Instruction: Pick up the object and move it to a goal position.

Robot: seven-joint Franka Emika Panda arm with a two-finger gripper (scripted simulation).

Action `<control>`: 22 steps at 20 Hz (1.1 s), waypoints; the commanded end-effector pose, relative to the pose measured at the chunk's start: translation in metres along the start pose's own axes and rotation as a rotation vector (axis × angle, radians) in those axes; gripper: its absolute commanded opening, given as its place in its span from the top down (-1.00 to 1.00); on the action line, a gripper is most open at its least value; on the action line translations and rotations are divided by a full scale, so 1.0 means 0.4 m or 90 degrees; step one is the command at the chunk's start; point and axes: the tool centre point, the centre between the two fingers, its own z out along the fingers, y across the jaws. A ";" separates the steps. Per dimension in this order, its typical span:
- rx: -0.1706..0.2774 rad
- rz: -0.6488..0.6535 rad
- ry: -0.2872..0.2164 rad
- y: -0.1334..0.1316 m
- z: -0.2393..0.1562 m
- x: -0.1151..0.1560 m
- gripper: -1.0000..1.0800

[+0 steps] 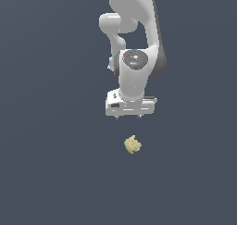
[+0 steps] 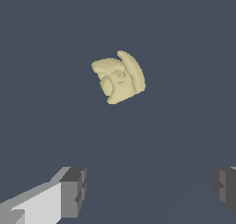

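The gripper (image 1: 128,116) was held with its fingers spread wide and nothing between them. The object (image 1: 133,145) lay on the dark floor, apart from the fingertips, nearer the camera and slightly toward the exterior view's right. Only in the wrist view were its curved lobes (image 2: 119,77) resolved, and both pads (image 2: 73,191) seen clear of it.

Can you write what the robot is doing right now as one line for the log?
phase: approach | end effector: open, empty, above the surface | object: on the surface, not between the fingers, untouched | grasp: not yet done
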 end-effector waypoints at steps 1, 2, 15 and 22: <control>0.000 0.000 0.000 0.000 0.000 0.000 -0.92; 0.000 -0.001 0.000 0.000 0.000 0.000 -0.92; -0.012 -0.041 -0.002 -0.018 0.002 0.005 -0.92; -0.012 -0.067 -0.001 -0.021 0.016 0.032 -0.92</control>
